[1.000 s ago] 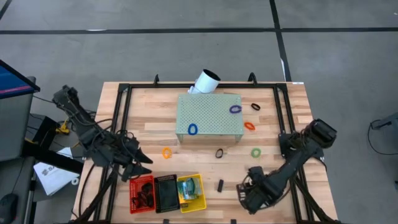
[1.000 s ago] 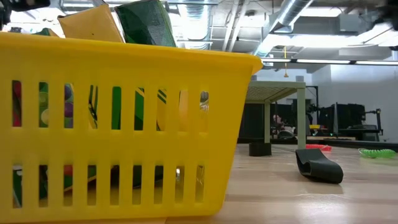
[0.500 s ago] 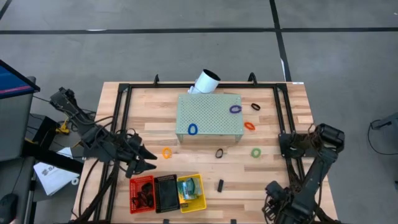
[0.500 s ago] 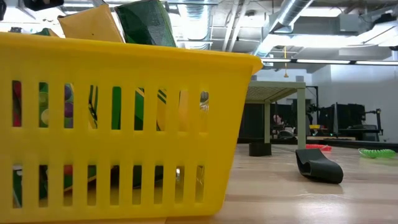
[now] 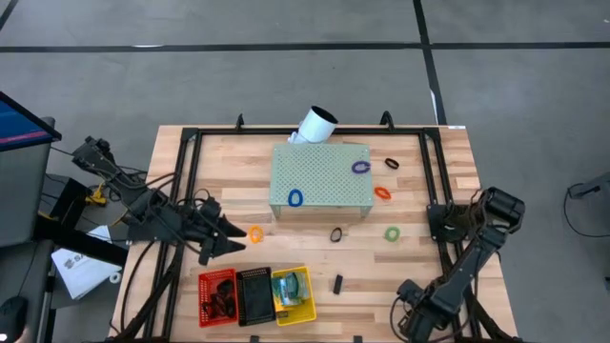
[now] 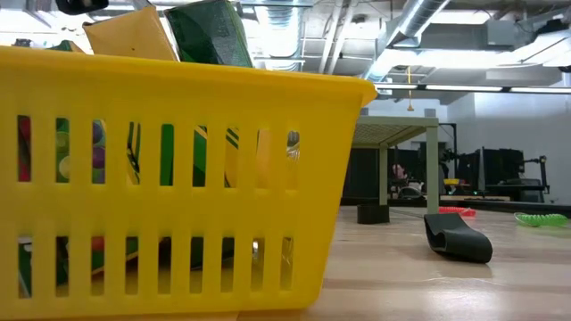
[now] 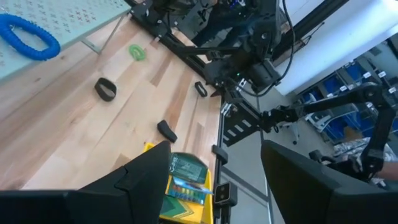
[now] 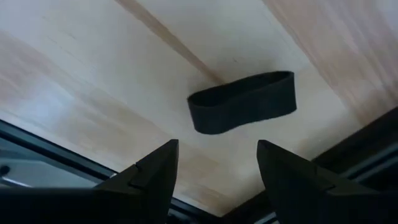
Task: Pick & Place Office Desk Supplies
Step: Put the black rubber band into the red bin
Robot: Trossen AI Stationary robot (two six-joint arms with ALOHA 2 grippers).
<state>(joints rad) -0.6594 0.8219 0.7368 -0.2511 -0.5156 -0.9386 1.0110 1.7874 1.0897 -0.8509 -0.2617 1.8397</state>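
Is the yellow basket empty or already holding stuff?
Holding stuff. The yellow basket has printed crayon boxes sticking up above its rim in the low view, and the high view shows them inside it.

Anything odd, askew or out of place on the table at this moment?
Mostly scattered loops. A blue loop lies on top of the perforated block, off the tabletop. The white tube leans tilted behind the block. Crayon boxes stick up crookedly above the yellow basket rim.
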